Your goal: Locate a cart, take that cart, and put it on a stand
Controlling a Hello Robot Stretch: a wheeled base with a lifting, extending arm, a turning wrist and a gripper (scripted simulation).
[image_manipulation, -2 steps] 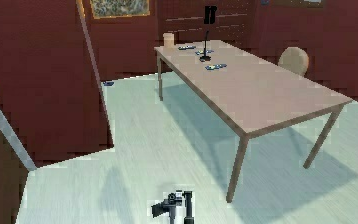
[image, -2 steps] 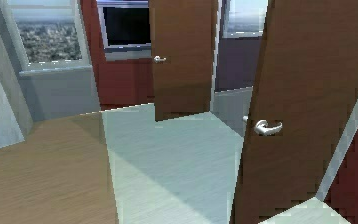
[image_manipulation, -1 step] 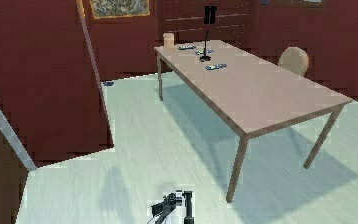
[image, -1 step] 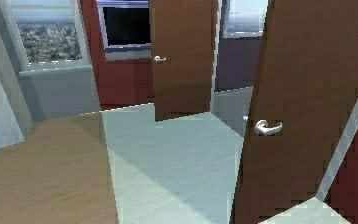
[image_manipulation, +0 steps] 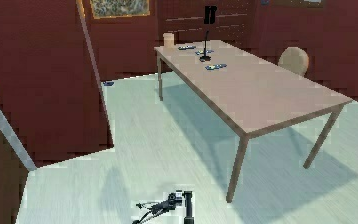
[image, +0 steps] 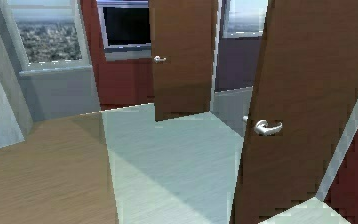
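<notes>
At the arm side view's bottom edge, my gripper (image_manipulation: 150, 209) pokes left from the short dark arm (image_manipulation: 185, 206). Only pale floor lies behind its thin fingers, so it holds nothing. Farther out stands a long tan table (image_manipulation: 257, 95) on thin legs. At its far end are a black upright object on a round foot (image_manipulation: 208, 38), a small beige cup-like blob (image_manipulation: 168, 40) and three small flat dark things (image_manipulation: 216, 67).
A round-backed chair (image_manipulation: 294, 60) stands behind the table, against dark red walls with a framed picture (image_manipulation: 117, 8). In the forward view, a brown door with a silver handle (image: 269, 127) stands near on the right, and another brown door (image: 183, 55) farther back. Pale floor (image: 167, 150) runs between them.
</notes>
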